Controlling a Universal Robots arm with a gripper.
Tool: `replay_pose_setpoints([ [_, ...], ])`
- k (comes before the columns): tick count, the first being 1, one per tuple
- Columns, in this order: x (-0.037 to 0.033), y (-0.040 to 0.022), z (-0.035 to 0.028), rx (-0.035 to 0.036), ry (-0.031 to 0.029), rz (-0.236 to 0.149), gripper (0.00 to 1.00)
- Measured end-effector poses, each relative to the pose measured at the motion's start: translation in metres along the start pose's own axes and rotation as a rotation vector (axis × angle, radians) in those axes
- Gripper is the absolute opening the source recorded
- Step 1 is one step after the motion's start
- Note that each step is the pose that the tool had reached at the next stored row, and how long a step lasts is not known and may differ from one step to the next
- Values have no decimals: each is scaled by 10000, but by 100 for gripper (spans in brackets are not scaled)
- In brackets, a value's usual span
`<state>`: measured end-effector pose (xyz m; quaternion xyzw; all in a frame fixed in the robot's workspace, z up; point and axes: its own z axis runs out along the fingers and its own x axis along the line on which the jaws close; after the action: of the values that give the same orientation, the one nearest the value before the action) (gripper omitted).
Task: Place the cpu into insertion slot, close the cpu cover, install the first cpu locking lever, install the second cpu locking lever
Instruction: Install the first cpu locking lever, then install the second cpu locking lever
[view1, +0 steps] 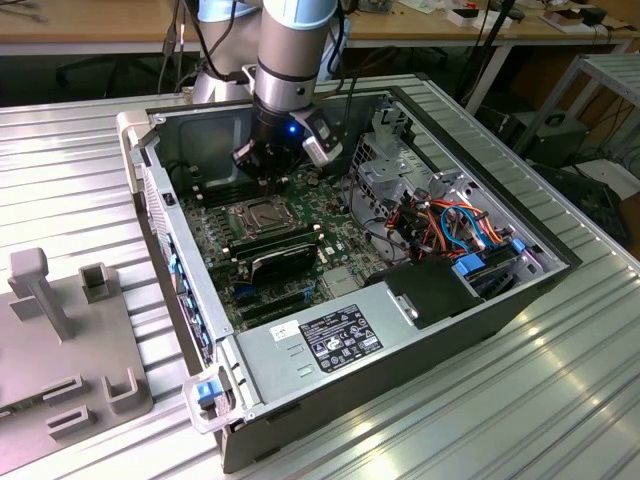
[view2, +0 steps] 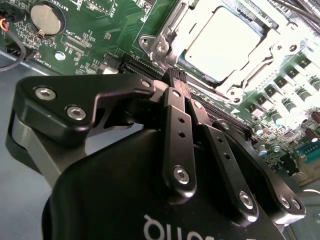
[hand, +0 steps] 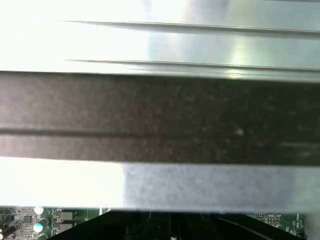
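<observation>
We see the computer case (view1: 400, 330) lying open on the table (view1: 560, 400), motherboard (view1: 300, 260) inside. The cpu (view2: 227, 42) sits in the socket under the cpu cover (view2: 170, 37). The gripper (view2: 176, 76) hangs just beside it.

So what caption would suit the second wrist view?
Closed gripper poised beside the socket, cpu seated under the cpu cover.

Exterior view: we are seeing even, bright room light, with soft sheen streaking the ribbed table (view1: 520, 400).
Second wrist view: glare is washing out the cpu (view2: 227, 42); the near black gripper body is staying sharp.
First wrist view: we are getting blown-out white bands and heavy blur.
</observation>
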<state>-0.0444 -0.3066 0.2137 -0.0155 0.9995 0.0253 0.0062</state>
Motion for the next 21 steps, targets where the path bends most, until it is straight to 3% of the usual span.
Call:
replay_pose_setpoints([
  [21,0,-21,-62,5,0,0,11],
])
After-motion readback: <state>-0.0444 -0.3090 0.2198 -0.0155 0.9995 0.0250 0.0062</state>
